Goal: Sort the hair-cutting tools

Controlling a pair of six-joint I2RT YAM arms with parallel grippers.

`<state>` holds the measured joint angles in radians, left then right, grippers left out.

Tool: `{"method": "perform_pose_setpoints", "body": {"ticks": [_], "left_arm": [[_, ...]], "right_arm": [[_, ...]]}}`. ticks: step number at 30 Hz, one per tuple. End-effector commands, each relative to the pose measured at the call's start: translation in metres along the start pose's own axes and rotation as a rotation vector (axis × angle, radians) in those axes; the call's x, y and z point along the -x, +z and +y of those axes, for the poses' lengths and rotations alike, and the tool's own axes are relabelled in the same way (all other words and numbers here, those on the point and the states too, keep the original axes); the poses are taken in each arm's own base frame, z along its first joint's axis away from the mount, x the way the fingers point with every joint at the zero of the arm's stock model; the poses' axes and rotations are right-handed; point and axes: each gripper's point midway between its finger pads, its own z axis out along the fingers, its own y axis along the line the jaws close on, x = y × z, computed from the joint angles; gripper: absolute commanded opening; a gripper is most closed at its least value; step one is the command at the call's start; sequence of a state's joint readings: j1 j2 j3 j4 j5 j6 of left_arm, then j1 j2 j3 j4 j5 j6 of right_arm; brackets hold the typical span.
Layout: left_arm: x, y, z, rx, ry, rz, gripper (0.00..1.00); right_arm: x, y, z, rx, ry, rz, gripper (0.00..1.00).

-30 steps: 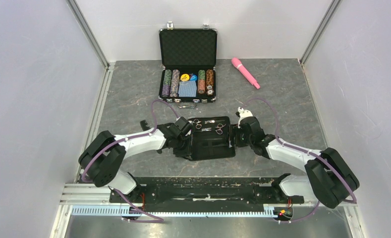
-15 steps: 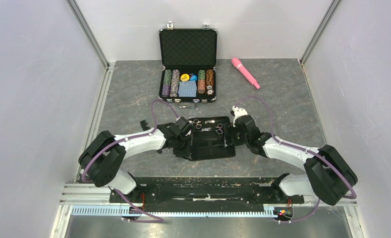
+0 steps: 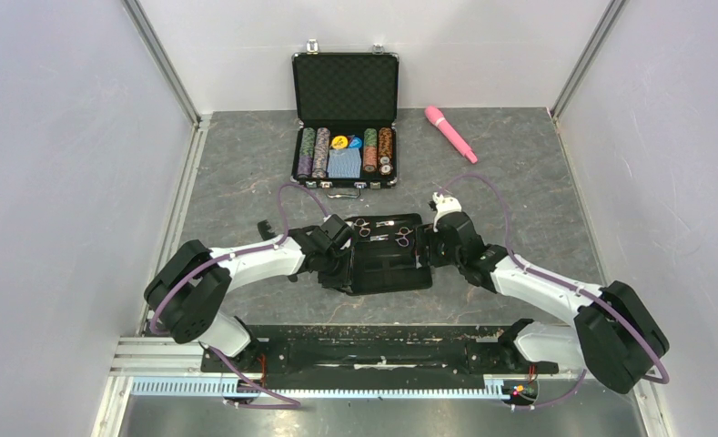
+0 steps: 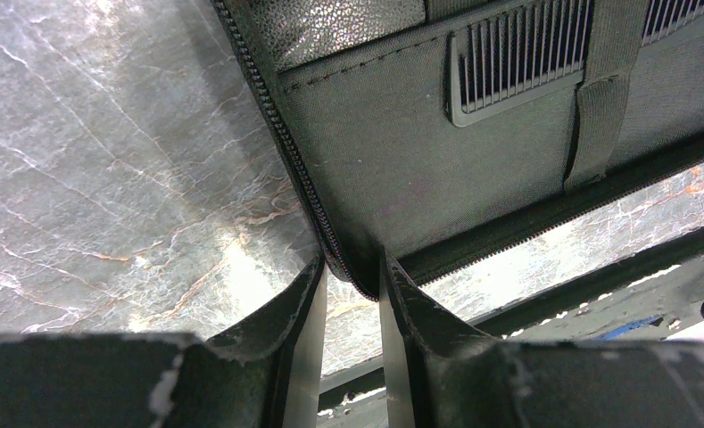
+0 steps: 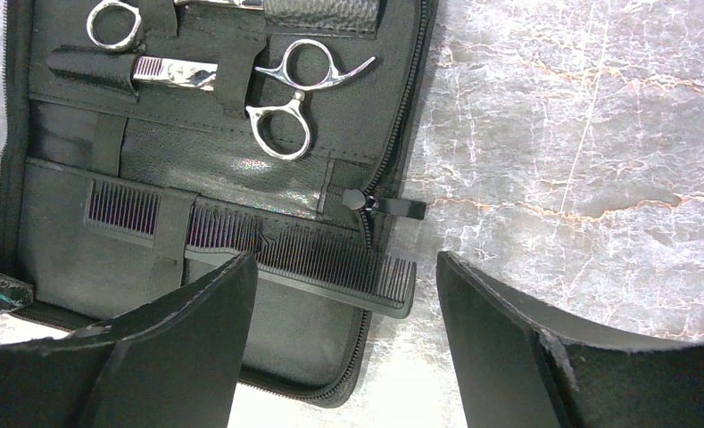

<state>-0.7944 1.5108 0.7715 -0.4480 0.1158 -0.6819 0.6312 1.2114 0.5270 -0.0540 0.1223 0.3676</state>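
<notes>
A black fabric pouch lies open between my arms. Two silver scissors sit strapped in its far half; one shows in the right wrist view, another at that view's top left. A black comb lies under a strap, and its end sticks out past the pouch's zip edge. My right gripper is open wide, its fingers on either side of that comb end. My left gripper is shut on the pouch's zip corner. The comb's other end sits strapped there.
An open case of poker chips stands at the back centre. A pink wand lies at the back right. A zip pull sticks out from the pouch's right edge. Walls close in on the left, right and back.
My right gripper shifted slightly left along the pouch's right edge and came back. The left arm and the pouch have not moved.
</notes>
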Motion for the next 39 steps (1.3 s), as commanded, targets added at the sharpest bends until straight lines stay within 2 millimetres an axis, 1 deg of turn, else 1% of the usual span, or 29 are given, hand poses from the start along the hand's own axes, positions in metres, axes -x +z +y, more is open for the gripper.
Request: {"method": "perform_pose_setpoints", "body": {"ticks": [1, 7, 12, 16, 19, 29, 33, 34, 39], "left_arm": [[0.01, -0.006, -0.008, -0.023, 0.037, -0.044, 0.33], [0.011, -0.006, -0.008, -0.024, 0.04, -0.045, 0.33], [0.011, -0.005, -0.009, -0.024, 0.041, -0.043, 0.33], [0.011, -0.006, -0.009, -0.025, 0.04, -0.043, 0.33], [0.011, -0.005, -0.009, -0.025, 0.042, -0.041, 0.33], [0.011, -0.006, -0.009, -0.025, 0.041, -0.044, 0.33], [0.011, -0.006, -0.009, -0.027, 0.042, -0.045, 0.33], [0.01, -0.006, -0.008, -0.026, 0.041, -0.044, 0.33], [0.01, -0.007, -0.008, -0.025, 0.042, -0.046, 0.33]], "right_arm": [[0.001, -0.004, 0.0, -0.002, 0.01, -0.013, 0.76], [-0.008, -0.001, 0.007, 0.041, 0.017, 0.013, 0.75], [-0.017, 0.002, 0.005, 0.035, 0.018, 0.042, 0.75], [-0.017, 0.003, 0.004, 0.026, 0.014, 0.039, 0.75], [-0.019, 0.003, 0.007, 0.039, 0.012, 0.046, 0.74], [-0.011, 0.002, 0.03, 0.098, 0.008, 0.027, 0.74], [-0.013, 0.004, 0.037, 0.105, 0.003, 0.038, 0.74], [-0.008, 0.006, 0.042, 0.114, 0.006, 0.019, 0.74], [-0.004, 0.009, 0.048, 0.116, -0.007, 0.009, 0.74]]}}
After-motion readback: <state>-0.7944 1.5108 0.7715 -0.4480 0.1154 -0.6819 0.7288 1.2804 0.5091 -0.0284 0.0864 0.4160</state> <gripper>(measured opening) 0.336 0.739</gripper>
